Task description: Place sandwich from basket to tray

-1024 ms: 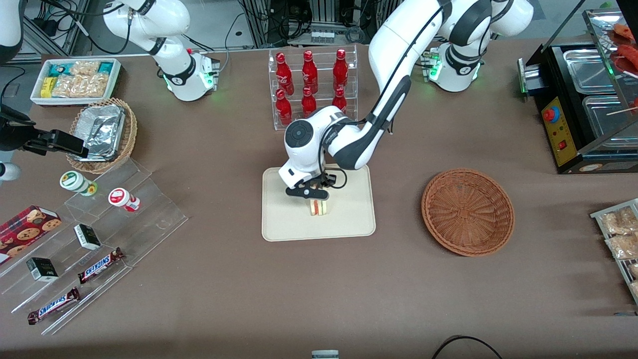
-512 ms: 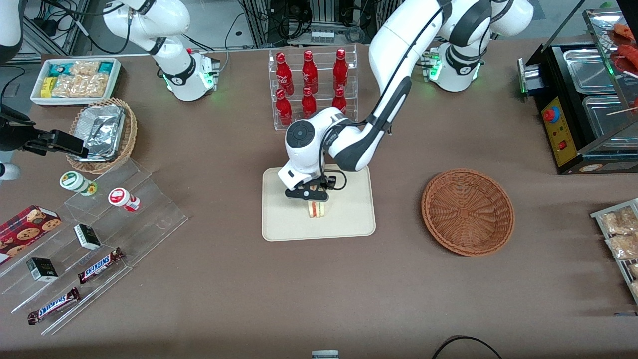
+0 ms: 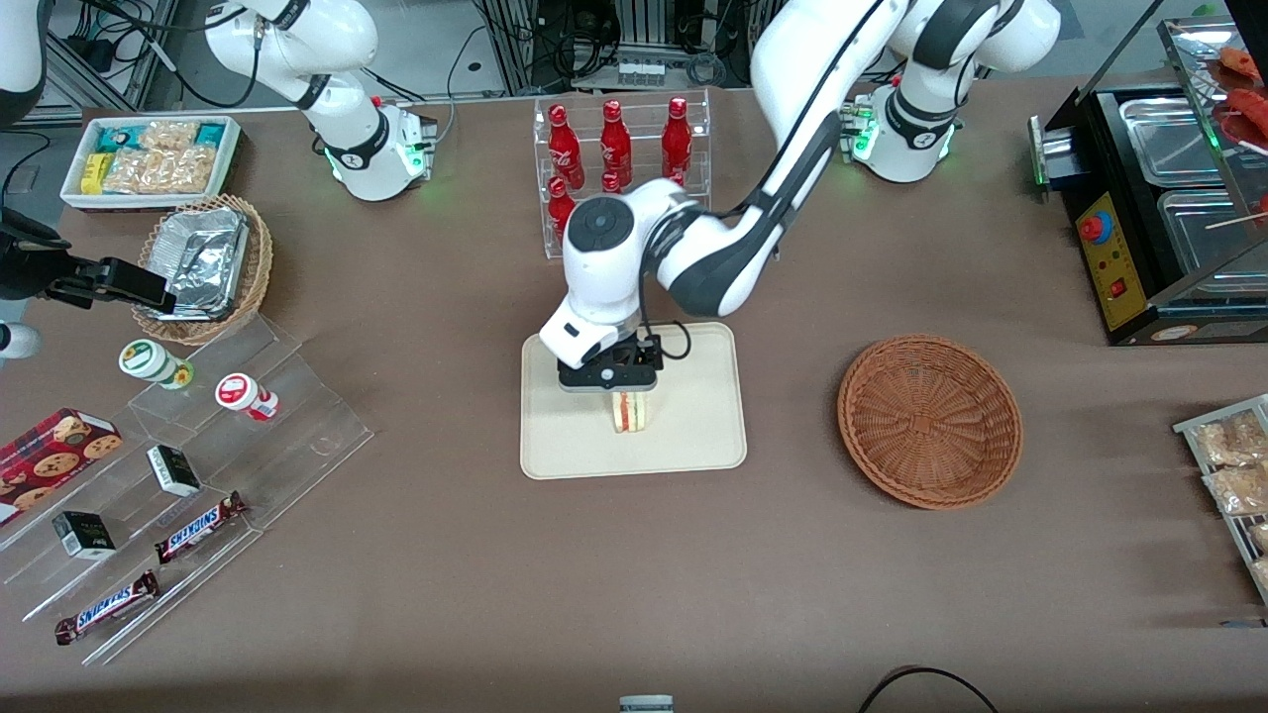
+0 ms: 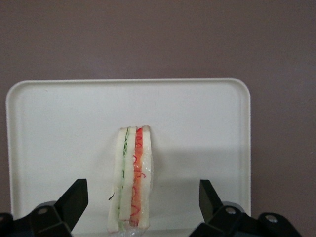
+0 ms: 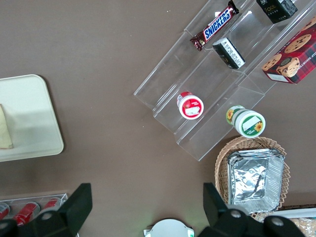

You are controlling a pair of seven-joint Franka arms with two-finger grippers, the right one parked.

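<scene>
The sandwich [image 3: 631, 411], a small wrapped wedge of white bread with red and green filling, stands on edge on the cream tray [image 3: 693, 436]. In the left wrist view the sandwich [image 4: 133, 177] rests on the tray [image 4: 197, 123] between my black fingers [image 4: 74, 200], which stand wide apart and clear of it. My gripper [image 3: 612, 381] is open, just above the sandwich, on its side farther from the front camera. The reddish-brown wicker basket [image 3: 929, 421] sits empty on the table toward the working arm's end.
A clear rack of red bottles [image 3: 619, 168] stands farther from the camera than the tray. A tan basket with foil trays [image 3: 203, 265], a white snack bin [image 3: 149, 158] and acrylic steps with snacks [image 3: 188, 475] lie toward the parked arm's end. A black food warmer [image 3: 1159, 208] stands at the working arm's end.
My gripper has let go of the sandwich and risen a little above it. The sandwich stays standing on the tray.
</scene>
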